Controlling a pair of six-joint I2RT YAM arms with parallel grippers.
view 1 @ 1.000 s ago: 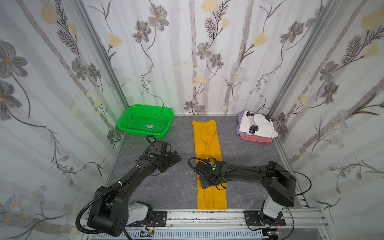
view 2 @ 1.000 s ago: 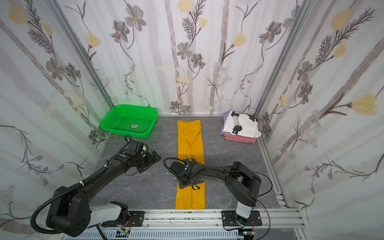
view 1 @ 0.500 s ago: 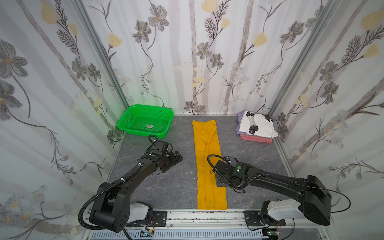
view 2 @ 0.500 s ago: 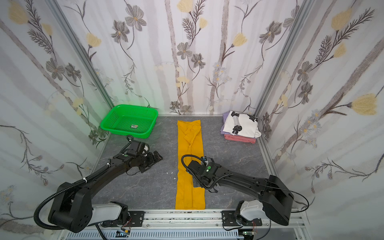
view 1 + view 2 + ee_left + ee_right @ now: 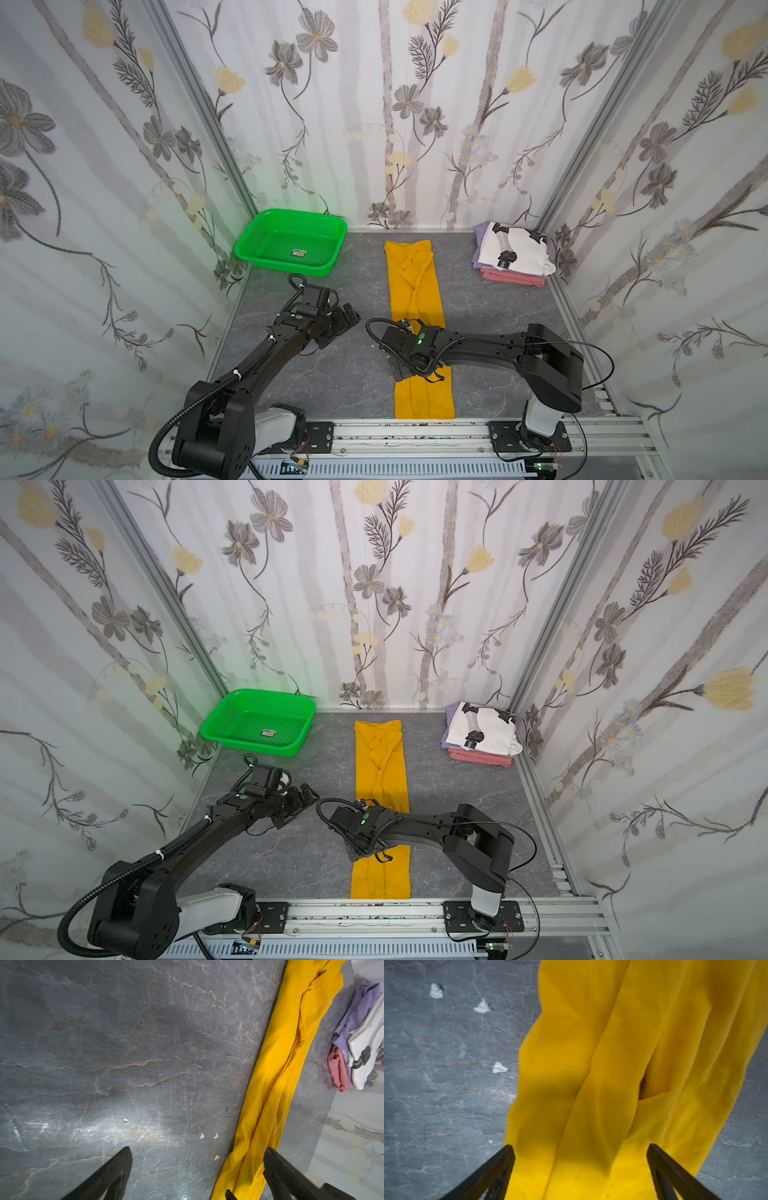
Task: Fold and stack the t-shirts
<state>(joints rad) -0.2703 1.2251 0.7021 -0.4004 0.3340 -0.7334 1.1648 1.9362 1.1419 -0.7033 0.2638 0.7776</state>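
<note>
The yellow t-shirt lies folded into a long narrow strip down the middle of the table. At the back right sits a stack of folded t-shirts: the white printed one on top, lavender under it, salmon-pink at the bottom. My right gripper hangs open low over the strip's near half, and yellow cloth spans the gap between its fingers. My left gripper is open and empty, just left of the strip.
A green perforated basket stands at the back left with a small label inside. Small white specks lie on the grey marbled tabletop beside the strip. Flowered walls enclose three sides, and a metal rail runs along the front.
Half a second ago the right arm was stretched out with its gripper further right; it has drawn back in and the gripper has shifted left over the strip. The left arm has hardly moved.
</note>
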